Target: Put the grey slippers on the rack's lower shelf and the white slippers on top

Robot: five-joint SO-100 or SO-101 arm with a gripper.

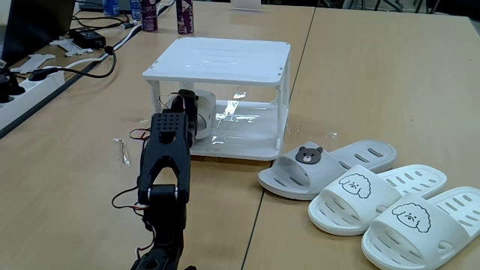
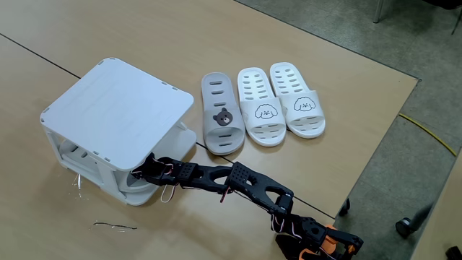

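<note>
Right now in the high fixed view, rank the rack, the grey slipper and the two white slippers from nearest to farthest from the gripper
1. The rack: the gripper sits at its lower opening.
2. Grey slipper, right of the rack.
3. Middle white slipper.
4. Rightmost white slipper, farthest.

My arm (image 2: 245,184) is stretched out low & nearly flat in a fixed view, base near the table's bottom edge. Gripper (image 2: 144,171) sits at full reach; can't tell if fingers are open or closed. In both fixed views the wrist points away from base.
</note>
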